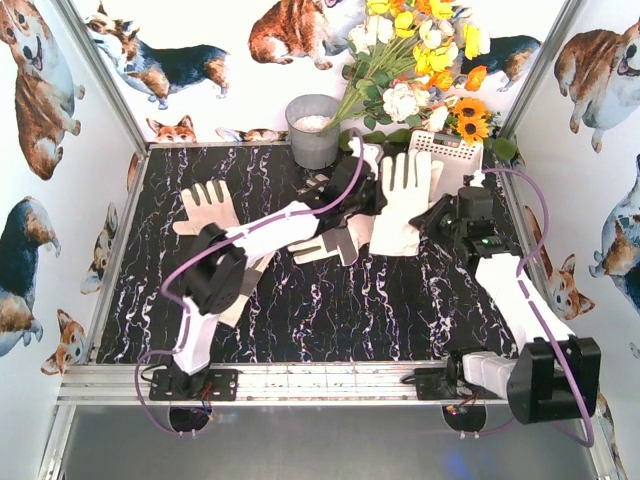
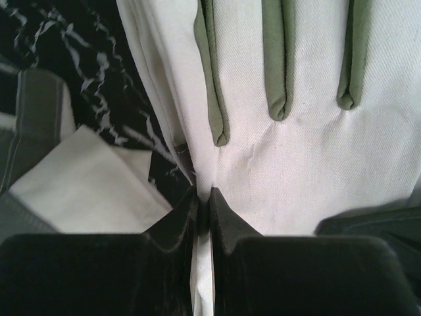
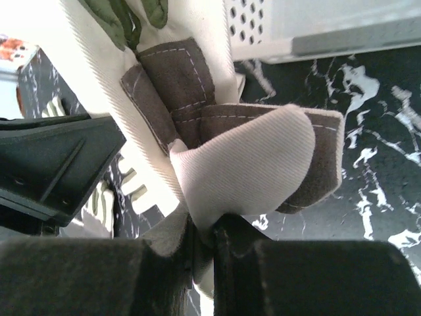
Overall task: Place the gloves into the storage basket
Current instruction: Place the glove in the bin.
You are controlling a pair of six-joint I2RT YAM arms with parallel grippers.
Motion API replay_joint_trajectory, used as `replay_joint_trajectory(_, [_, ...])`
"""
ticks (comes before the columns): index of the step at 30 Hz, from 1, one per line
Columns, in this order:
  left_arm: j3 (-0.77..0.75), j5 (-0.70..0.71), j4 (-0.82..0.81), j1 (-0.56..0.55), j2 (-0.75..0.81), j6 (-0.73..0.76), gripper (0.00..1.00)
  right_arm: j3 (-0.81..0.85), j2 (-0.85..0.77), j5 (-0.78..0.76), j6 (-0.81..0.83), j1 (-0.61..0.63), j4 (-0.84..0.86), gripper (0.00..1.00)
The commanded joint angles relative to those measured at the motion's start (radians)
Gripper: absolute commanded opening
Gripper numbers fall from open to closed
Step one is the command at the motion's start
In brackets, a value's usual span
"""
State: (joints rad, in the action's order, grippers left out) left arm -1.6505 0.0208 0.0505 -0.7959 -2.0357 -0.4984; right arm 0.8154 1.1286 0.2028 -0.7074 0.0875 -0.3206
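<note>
Progress: nothing stored yet

No glove shows inside the storage basket [image 1: 447, 158]. The held glove [image 1: 405, 200] hangs just in front of the basket, left fingers [image 2: 220, 214] clenched on its edge and right fingers [image 3: 227, 230] on its cuff (both pinching fabric). A second glove [image 1: 203, 208] and third glove [image 1: 335, 248] lie on the desk [image 1: 330, 310], farther from the basket.

We see the right gripper [image 3: 205, 240] pinching a folded glove [image 3: 250, 161] by its cuff, brown patch showing. Beyond stands the basket [image 3: 263, 26] on the table [image 3: 381, 118]; a black shape [image 3: 52, 164] at left is perhaps the other arm.
</note>
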Motion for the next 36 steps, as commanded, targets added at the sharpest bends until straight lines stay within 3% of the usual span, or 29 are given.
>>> replay_joint_trajectory(1, [-0.141,-0.057,-0.019,0.039,-0.119,0.077,0.00,0.052,0.031,-0.037,0.021,-0.038,0.104,0.00])
replay_joint_trajectory(16, [-0.520,-0.257,-0.165,0.090,-0.435,0.064,0.00,0.133,0.215,-0.050,0.009,-0.179,0.290,0.00])
replay_joint_trajectory(18, [-0.556,-0.259,-0.175,0.097,-0.463,0.051,0.09,0.147,0.250,-0.049,0.007,-0.200,0.315,0.00])
replay_joint_trajectory(20, [-0.561,-0.251,-0.194,0.105,-0.471,0.039,0.33,0.162,0.285,-0.043,0.001,-0.218,0.336,0.00])
replay_joint_trajectory(24, [-0.546,-0.256,-0.200,0.123,-0.457,0.019,0.60,0.199,0.355,-0.018,0.010,-0.248,0.374,0.00])
replay_joint_trajectory(29, [-0.408,-0.267,-0.234,0.136,-0.359,0.016,0.75,0.271,0.445,0.059,0.076,-0.275,0.370,0.00])
replay_joint_trajectory(36, [-0.229,-0.276,-0.226,0.139,-0.217,0.036,0.79,0.436,0.581,0.174,0.218,-0.306,0.229,0.00])
